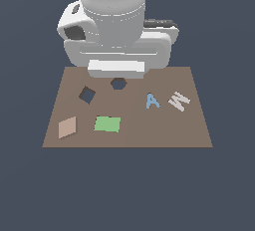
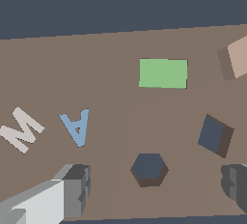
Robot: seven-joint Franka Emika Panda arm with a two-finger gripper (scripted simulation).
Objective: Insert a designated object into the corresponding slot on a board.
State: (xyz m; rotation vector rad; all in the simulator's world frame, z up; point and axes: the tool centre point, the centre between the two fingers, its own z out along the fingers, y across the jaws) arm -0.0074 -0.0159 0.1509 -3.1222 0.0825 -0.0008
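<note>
A Franka Panda arm looms over the back edge of a brown board (image 1: 129, 135) in a simulated workspace, its end effector (image 2: 154, 189) released and holding nothing: in the wrist view the two grey fingers (image 2: 77, 189) stand far apart at the lower corners of the frame, with bare board and a dark hexagonal hole (image 2: 149, 169) between them.

The piece to be placed, a light tan diamond tile (image 1: 67, 127), lies flat at the lower left of the board in the exterior view, untouched, just beside a green rectangle (image 1: 107, 124) to its right. Its target, the dark diamond-shaped slot (image 1: 87, 94), sits open and unfilled a little above and to the right of the tile, near the hexagonal hole at upper centre. A blue letter A (image 1: 153, 101) and a pale letter M (image 1: 179, 100) rest on the right half of the board, well apart from the tile.

By the look of things the task has barely begun. Nothing has been picked up and nothing seated. The arm has yet to travel to the tile, close on it, lift it, carry it the short way to the slot, square it to the opening and lower it in.
</note>
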